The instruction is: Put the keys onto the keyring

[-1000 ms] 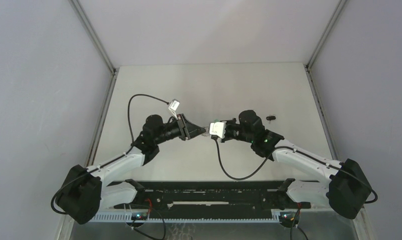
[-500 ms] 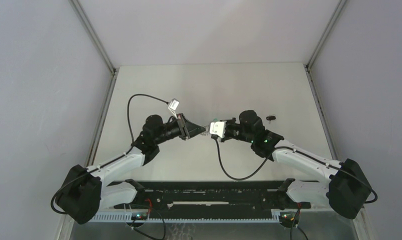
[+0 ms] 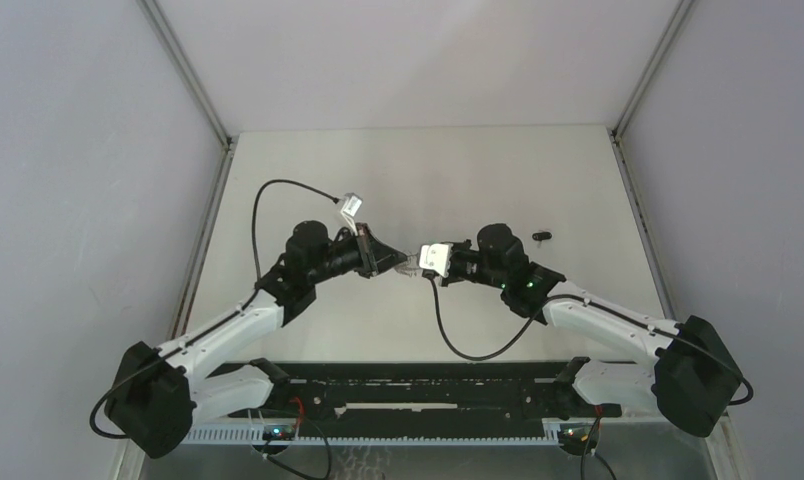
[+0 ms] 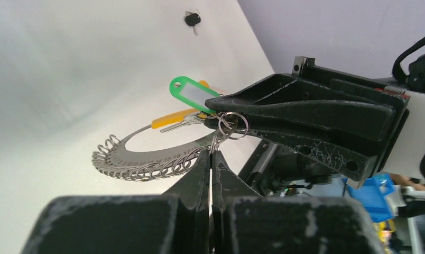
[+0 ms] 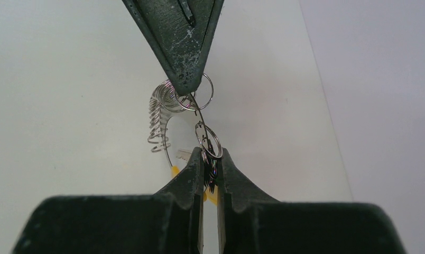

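The keyring (image 4: 147, 159), a silver loop with many small rings, a yellow strip (image 4: 173, 117) and a green tag (image 4: 192, 95), hangs in the air between both grippers. My left gripper (image 4: 211, 153) is shut on the loop's end near its small rings. My right gripper (image 5: 210, 156) is shut on a small metal ring (image 5: 209, 142) of the keyring. In the top view the left gripper (image 3: 398, 262) and right gripper (image 3: 412, 268) meet tip to tip above the table's middle. The tiny black-headed key (image 3: 543, 236) lies on the table to the right, also in the left wrist view (image 4: 192, 19).
The white table (image 3: 428, 170) has grey walls on three sides. A black rail (image 3: 418, 385) runs along the near edge between the arm bases. The right wrist cable (image 3: 468, 345) loops down over the table.
The left arm has shifted a little, its elbow moving left and its wrist cable rising. The left gripper has closed on the keyring, and the right one stays shut on it at the same spot.
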{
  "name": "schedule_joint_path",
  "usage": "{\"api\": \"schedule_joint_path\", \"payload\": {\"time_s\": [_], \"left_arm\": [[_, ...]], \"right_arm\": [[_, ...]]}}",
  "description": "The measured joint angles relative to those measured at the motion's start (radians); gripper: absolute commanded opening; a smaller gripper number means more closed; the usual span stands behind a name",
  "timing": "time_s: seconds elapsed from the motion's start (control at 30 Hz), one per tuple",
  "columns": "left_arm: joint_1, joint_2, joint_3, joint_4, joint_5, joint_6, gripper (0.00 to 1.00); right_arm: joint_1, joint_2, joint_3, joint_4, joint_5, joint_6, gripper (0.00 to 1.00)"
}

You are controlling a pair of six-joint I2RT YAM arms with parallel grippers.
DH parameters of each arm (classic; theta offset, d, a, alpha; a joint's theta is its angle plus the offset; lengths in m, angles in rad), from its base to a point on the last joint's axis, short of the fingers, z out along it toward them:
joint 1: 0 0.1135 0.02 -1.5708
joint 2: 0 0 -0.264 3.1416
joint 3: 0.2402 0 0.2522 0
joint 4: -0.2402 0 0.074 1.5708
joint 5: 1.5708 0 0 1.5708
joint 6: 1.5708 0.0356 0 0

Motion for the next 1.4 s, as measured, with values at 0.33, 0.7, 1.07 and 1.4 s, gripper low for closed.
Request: {"api": "schedule_joint_path", "payload": {"time_s": [0.33, 0.7, 1.07, 1.4], "left_arm": [[-0.074, -0.056, 0.058, -0.145, -0.134, 0.217, 0.00], [-0.119, -0.087, -0.040, 0.106, -0.285, 0.304, 0.00], [-0.130, 0.000, -0.111, 0.442, -0.294, 0.439, 0.00], [-0.114, 0.033, -0.133, 0.611, -0.105, 0.550, 0.00]], "right_arm": [[0.012, 0.000, -0.023, 0.066, 0.006, 0.102, 0.00], [0.092, 0.025, -0.035, 0.187, 0.212, 0.255, 0.00], [0.156, 0.024, -0.035, 0.262, 0.277, 0.361, 0.33], [-0.107, -0.213, -0.025, 0.098, -0.178, 0.404, 0.38]]}}
